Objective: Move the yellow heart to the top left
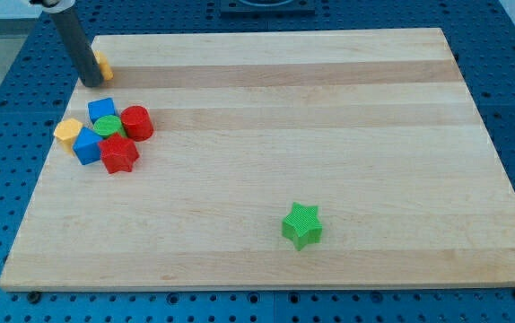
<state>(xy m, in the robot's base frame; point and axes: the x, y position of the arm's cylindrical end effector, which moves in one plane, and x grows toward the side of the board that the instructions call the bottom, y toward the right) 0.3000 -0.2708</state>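
Note:
The yellow heart (104, 65) lies near the board's top left corner, mostly hidden behind my rod. My tip (91, 82) rests on the board just to the left of and below the heart, touching or nearly touching it. Below it sits a tight cluster: a blue cube (101, 110), a green round block (108, 126), a red cylinder (137, 122), a red star (119, 154), a blue block (86, 145) and a yellow pentagon-like block (67, 133).
A green star (302, 224) lies alone near the view's bottom, right of centre. The wooden board (329, 108) rests on a blue perforated table, whose surface surrounds it on all sides.

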